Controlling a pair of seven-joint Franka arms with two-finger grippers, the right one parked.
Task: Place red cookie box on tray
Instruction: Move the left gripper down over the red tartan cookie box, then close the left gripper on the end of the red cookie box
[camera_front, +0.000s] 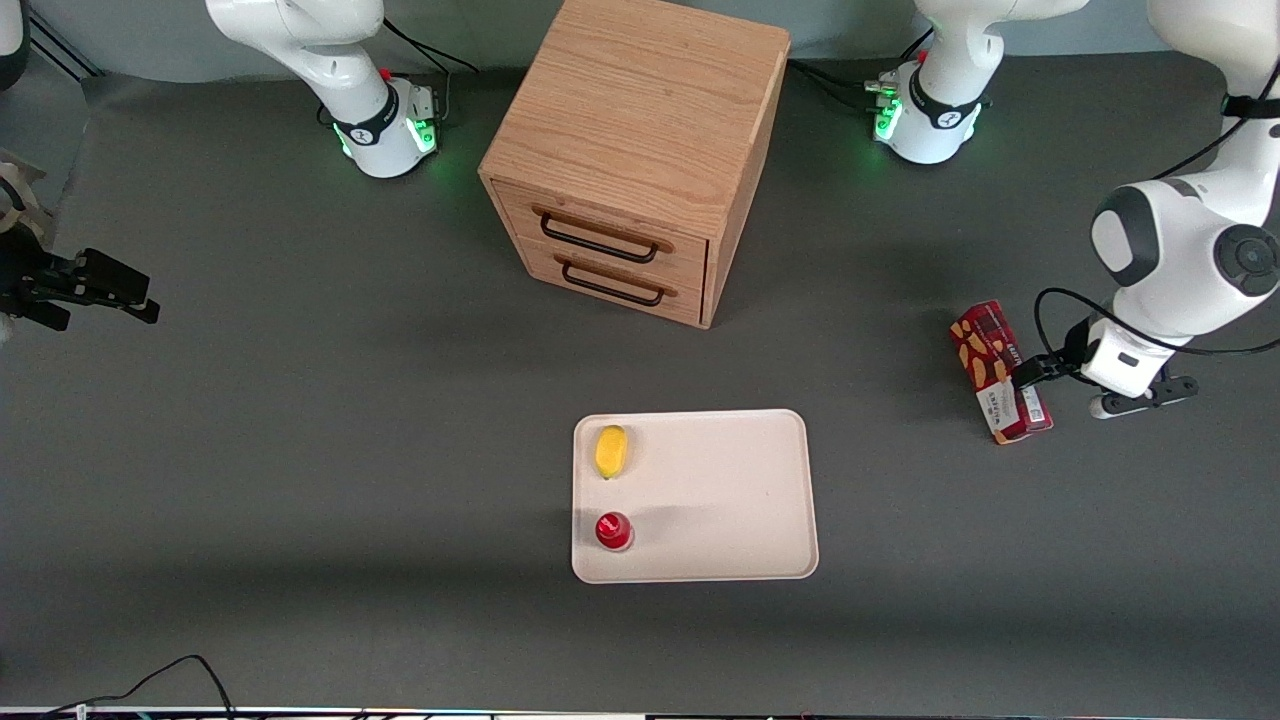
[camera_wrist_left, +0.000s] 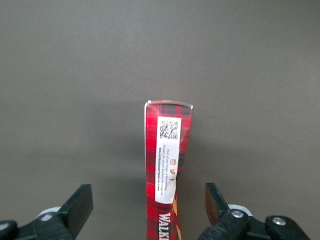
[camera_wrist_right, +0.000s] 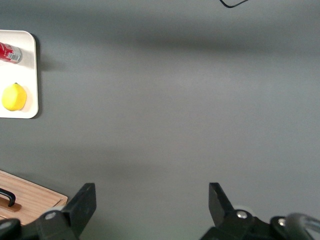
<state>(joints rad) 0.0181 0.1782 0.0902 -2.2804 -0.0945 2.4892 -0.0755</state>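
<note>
The red cookie box (camera_front: 995, 368) rests on the grey table toward the working arm's end, well apart from the tray (camera_front: 720, 500). It stands on a long narrow edge, biscuit pictures and white label showing. My left gripper (camera_front: 1032, 375) hangs right at the box. In the left wrist view the red cookie box (camera_wrist_left: 167, 170) runs between the two black fingers, its white label strip facing the camera. The gripper (camera_wrist_left: 148, 197) is open, with a clear gap on each side of the box. The cream tray lies nearer the front camera than the cabinet.
A wooden two-drawer cabinet (camera_front: 630, 160) stands mid-table, farther from the front camera. On the tray near its rim lie a yellow lemon (camera_front: 611, 451) and a small round red item (camera_front: 613, 530). Bare grey table separates box and tray.
</note>
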